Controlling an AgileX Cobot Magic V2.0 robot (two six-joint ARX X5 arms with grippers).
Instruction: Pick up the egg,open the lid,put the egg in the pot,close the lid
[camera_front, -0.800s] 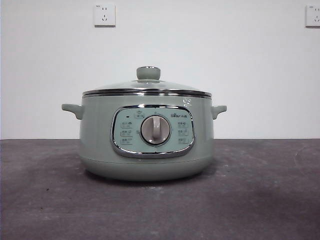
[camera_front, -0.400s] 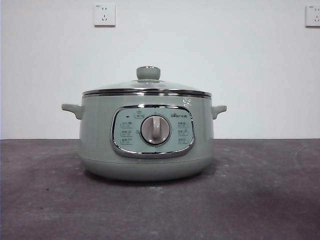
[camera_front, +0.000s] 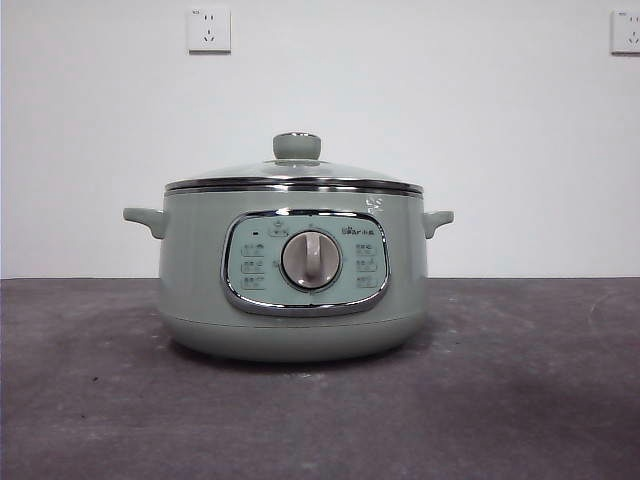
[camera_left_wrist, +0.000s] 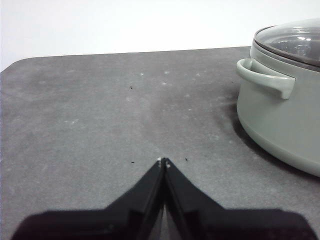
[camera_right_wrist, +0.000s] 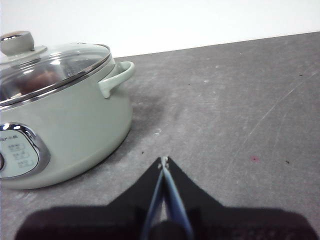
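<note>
The pale green pot (camera_front: 200, 290) stands in the middle of the dark table. The glass lid (camera_front: 295, 172) with its green knob (camera_front: 297, 146) sits closed on it. In the right wrist view a reddish-brown shape, the egg (camera_right_wrist: 42, 79), shows dimly through the lid (camera_right_wrist: 75, 57) inside the pot (camera_right_wrist: 75, 125). My right gripper (camera_right_wrist: 163, 161) is shut and empty, low over the table beside the pot's handle (camera_right_wrist: 116, 77). My left gripper (camera_left_wrist: 163, 161) is shut and empty on the pot's (camera_left_wrist: 275, 125) other side, apart from it. Neither arm shows in the front view.
The dark grey table (camera_front: 520, 400) runs back to a white wall with two sockets (camera_front: 209, 29). The table's far edge and a rounded corner show in the left wrist view (camera_left_wrist: 20, 62).
</note>
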